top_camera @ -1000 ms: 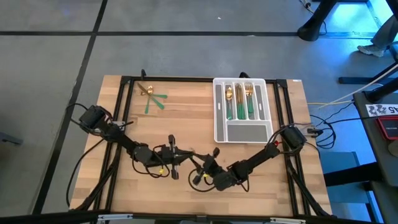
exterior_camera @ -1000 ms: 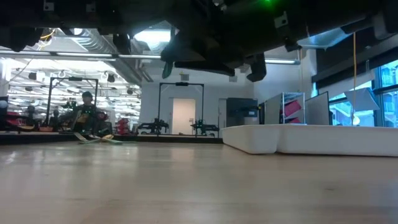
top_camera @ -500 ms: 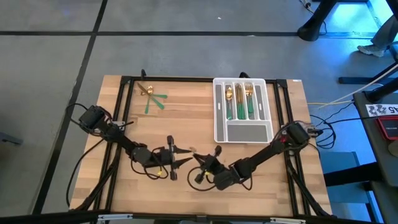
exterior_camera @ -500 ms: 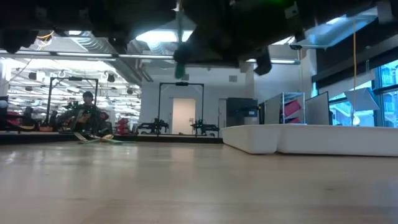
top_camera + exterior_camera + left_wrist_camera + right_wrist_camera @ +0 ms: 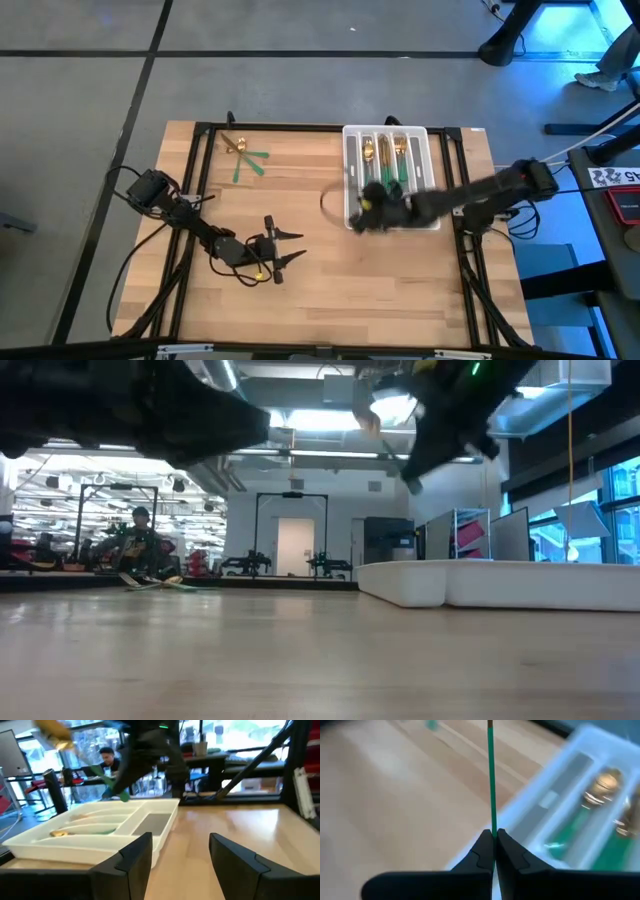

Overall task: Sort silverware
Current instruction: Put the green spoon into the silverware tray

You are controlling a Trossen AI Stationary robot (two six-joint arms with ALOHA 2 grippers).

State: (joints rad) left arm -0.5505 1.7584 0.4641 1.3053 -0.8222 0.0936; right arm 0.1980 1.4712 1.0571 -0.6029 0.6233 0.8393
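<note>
Worktop: a pale wooden slatted worktop (image 5: 300,300) with a black frame carried everything.
Tray: a grey-white slotted plastic tray (image 5: 388,212) lay on the right half of the worktop, toward its far edge; in the low view its white wall (image 5: 500,585) rose at the right.
Sorted silverware: gold-headed pieces with green handles (image 5: 385,165) lay in the tray's long slots; the left wrist view showed a gold head (image 5: 60,833) in one slot, and the right wrist view showed gold heads (image 5: 605,787) there too.
Loose silverware: a few gold and green pieces (image 5: 243,158) lay on the worktop near its far left corner, well apart from the tray.
Right gripper (image 5: 494,836): it hung over the tray's near left part, blurred in the high view (image 5: 372,205). Its jaws were pressed together on the slim green handle of one piece of silverware (image 5: 491,780), which stuck straight out past the fingertips; the head was out of that picture.
Held piece, other views: in the left wrist view a green handle (image 5: 107,780) with a gold head slanted above the tray.
Left gripper (image 5: 285,248): it was above the bare worktop at near centre, left of the tray and apart from it. Its jaws stood parted with nothing between them; the left wrist view showed both dark fingers (image 5: 132,860) with bare wood in the gap.
Background: a person (image 5: 138,540) sat far off in the room behind.
</note>
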